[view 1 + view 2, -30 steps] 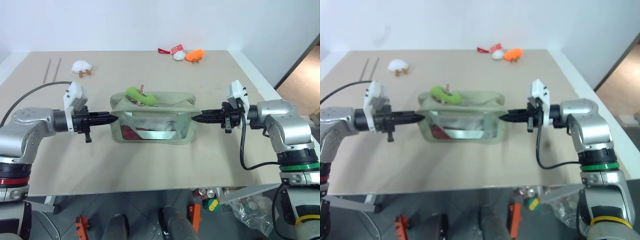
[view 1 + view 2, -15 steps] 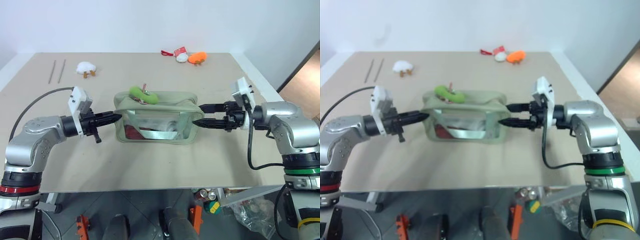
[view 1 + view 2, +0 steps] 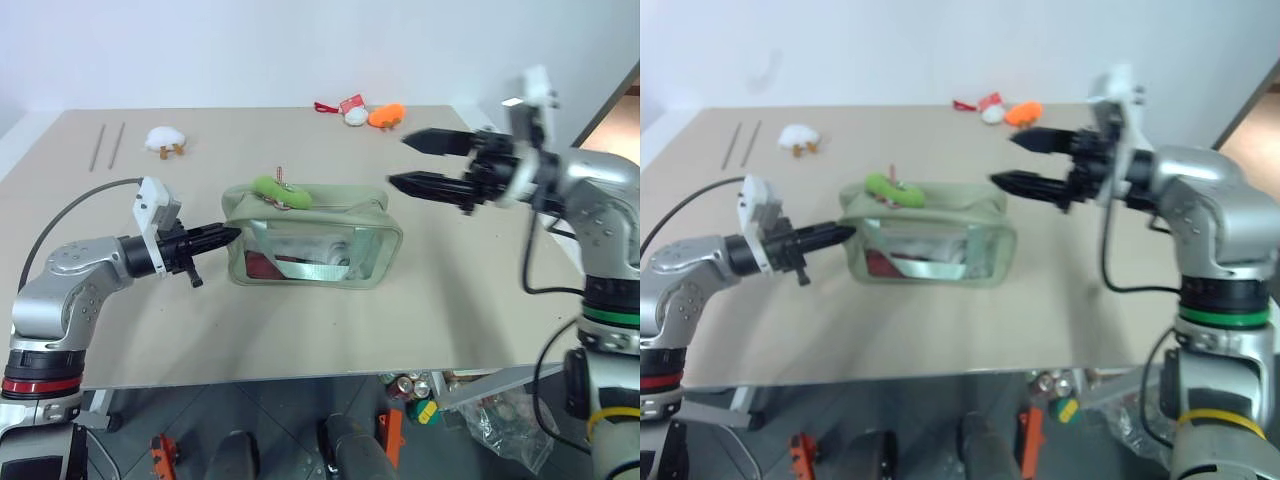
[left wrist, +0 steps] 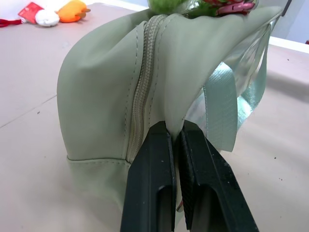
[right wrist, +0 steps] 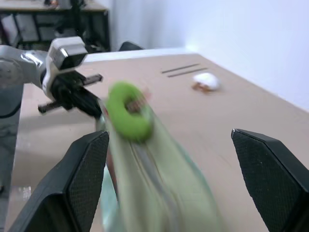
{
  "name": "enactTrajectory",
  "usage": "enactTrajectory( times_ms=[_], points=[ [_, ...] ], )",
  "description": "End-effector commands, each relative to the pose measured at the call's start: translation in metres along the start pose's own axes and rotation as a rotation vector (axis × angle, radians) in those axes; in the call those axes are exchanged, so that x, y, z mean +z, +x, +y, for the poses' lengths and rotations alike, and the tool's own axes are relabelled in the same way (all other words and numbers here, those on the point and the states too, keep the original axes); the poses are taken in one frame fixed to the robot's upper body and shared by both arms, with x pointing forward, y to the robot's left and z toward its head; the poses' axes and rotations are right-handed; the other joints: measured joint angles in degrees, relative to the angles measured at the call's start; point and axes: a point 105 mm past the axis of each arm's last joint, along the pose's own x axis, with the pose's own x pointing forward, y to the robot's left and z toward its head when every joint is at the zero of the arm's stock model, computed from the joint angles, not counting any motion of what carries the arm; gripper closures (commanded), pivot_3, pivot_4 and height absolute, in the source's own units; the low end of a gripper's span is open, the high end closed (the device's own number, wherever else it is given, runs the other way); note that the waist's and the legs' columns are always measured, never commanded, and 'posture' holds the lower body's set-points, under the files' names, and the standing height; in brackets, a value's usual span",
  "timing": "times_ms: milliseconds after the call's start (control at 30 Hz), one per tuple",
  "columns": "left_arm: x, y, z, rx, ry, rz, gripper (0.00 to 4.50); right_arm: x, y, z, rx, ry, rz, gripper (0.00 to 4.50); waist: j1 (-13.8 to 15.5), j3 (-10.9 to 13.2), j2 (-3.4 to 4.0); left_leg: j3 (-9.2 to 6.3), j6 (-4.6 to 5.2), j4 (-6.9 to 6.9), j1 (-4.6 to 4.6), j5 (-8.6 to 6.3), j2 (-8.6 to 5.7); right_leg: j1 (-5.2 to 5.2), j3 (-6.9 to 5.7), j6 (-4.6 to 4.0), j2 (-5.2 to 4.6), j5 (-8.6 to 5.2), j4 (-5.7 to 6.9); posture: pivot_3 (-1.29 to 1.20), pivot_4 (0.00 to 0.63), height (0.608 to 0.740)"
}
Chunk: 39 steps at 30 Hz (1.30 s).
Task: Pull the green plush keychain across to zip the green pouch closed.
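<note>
The green pouch (image 3: 312, 238) lies in the middle of the table, its zipper along the top. The green plush keychain (image 3: 269, 187) rests on top near the pouch's left end. My left gripper (image 3: 226, 236) is shut on the fabric of that left end; in the left wrist view its fingers (image 4: 150, 159) pinch the cloth beside the zipper. My right gripper (image 3: 400, 160) hangs open in the air above and to the right of the pouch, touching nothing. The right wrist view looks along the pouch (image 5: 161, 193) to the keychain (image 5: 128, 116).
A white plush toy (image 3: 165, 139) sits at the back left beside two thin rods (image 3: 110, 144). An orange plush toy (image 3: 386, 116) and a small white and red item (image 3: 352, 110) lie at the far edge. The table's right edge (image 3: 520, 200) is under my right arm.
My right gripper opened, let go of the pouch's right end, and rose up and away from it. My left gripper has stayed shut on the left end.
</note>
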Motion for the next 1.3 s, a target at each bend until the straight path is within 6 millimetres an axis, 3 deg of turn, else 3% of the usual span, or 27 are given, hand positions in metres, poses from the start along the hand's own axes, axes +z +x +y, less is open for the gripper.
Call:
enactTrajectory(
  times_ms=[33,400,567,867,900,1200,1267,1300],
  points=[
    [-0.008,0.004,-0.005,-0.018,-0.008,0.012,4.50,0.010,0.023,0.019,0.033,-0.013,0.033,0.31,0.7,0.0,-0.01,-0.03,0.00,0.00,-0.05,0.00,0.00,0.00,-0.03,-0.01,-0.01,-0.03,0.00,0.00,0.150,0.740],
    [-0.006,0.008,-0.010,-0.029,-0.002,0.005,4.50,0.020,0.070,0.023,0.015,-0.038,0.080,0.31,0.9,0.0,-0.01,-0.16,0.02,0.00,-0.43,-0.04,-0.12,-0.16,-0.17,0.26,-0.17,-0.11,-0.12,0.00,0.150,0.740],
    [-0.004,0.013,-0.010,-0.025,-0.005,-0.008,4.50,0.010,0.086,0.030,0.029,-0.081,0.114,0.31,0.9,0.0,-0.01,-0.25,0.02,0.00,-0.44,-0.04,-0.11,-0.13,-0.24,0.22,-0.16,-0.11,-0.12,0.00,0.150,0.740],
    [-0.007,0.012,-0.009,-0.019,-0.009,-0.013,4.50,-0.005,0.095,0.024,0.005,-0.109,0.147,0.31,0.9,0.0,-0.01,-0.35,0.02,0.00,-0.48,-0.04,-0.12,-0.13,-0.32,0.23,-0.17,-0.11,-0.12,0.00,0.150,0.740],
    [-0.008,0.012,-0.009,-0.018,-0.010,-0.014,4.50,-0.006,0.095,0.022,-0.003,-0.105,0.147,0.85,0.9,0.0,-0.01,-0.39,0.02,0.00,-0.48,-0.04,-0.12,-0.13,-0.35,0.22,-0.17,-0.11,-0.12,0.00,0.150,0.740],
    [-0.009,0.009,-0.007,-0.009,-0.010,-0.020,4.50,-0.007,0.094,0.020,-0.001,-0.122,0.139,3.87,0.9,0.0,-0.01,-0.59,0.02,-0.02,-0.56,-0.04,-0.12,-0.13,-0.54,0.18,-0.17,-0.14,-0.12,0.00,0.150,0.740],
    [-0.008,0.009,-0.007,-0.007,-0.006,-0.021,4.50,-0.006,0.093,0.020,0.001,-0.126,0.137,4.46,0.9,0.0,-0.01,-0.61,0.02,-0.02,-0.55,-0.04,-0.11,-0.13,-0.55,0.17,-0.16,-0.15,-0.12,0.00,0.150,0.740],
    [-0.007,0.009,-0.007,-0.007,-0.005,-0.021,4.50,-0.006,0.092,0.020,0.002,-0.128,0.136,4.46,0.9,0.0,-0.01,-0.61,0.02,-0.03,-0.56,-0.04,-0.11,-0.13,-0.56,0.17,-0.16,-0.15,-0.12,0.00,0.150,0.740]
  ],
)
